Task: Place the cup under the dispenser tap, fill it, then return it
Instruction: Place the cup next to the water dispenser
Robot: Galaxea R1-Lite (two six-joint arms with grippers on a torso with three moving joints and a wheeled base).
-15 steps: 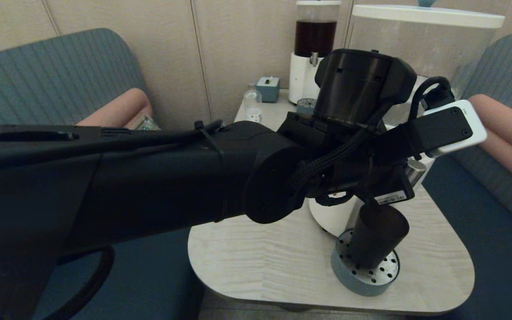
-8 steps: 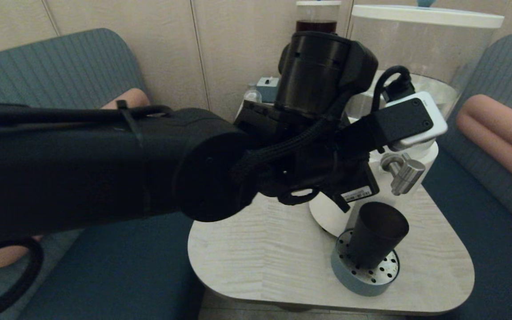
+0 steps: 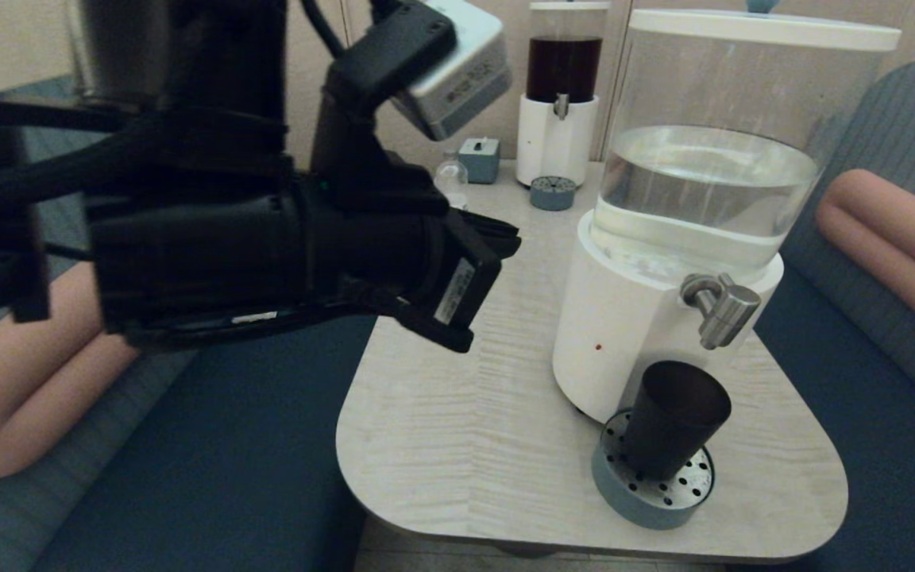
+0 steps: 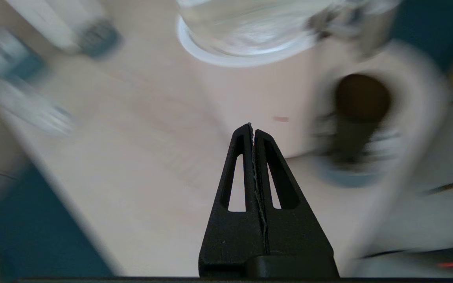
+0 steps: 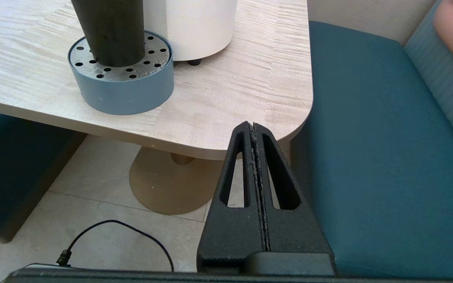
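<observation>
Both grippers (image 4: 253, 126) well off cup (image 3: 673, 429)

Cup (image 3: 676, 429) matte black; dispenser tap (image 3: 721, 308) brushed steel; drip tray (image 3: 652, 488) blue, perforated.

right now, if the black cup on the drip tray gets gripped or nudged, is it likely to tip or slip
The cup looks rigid, so it should hold its shape when squeezed. It is tall, with a base narrower than its rim, and stands on the raised perforated drip tray, so a push near the rim could probably tip it. Its smooth sides taper downward, so it may slide in a loose grip.
</observation>
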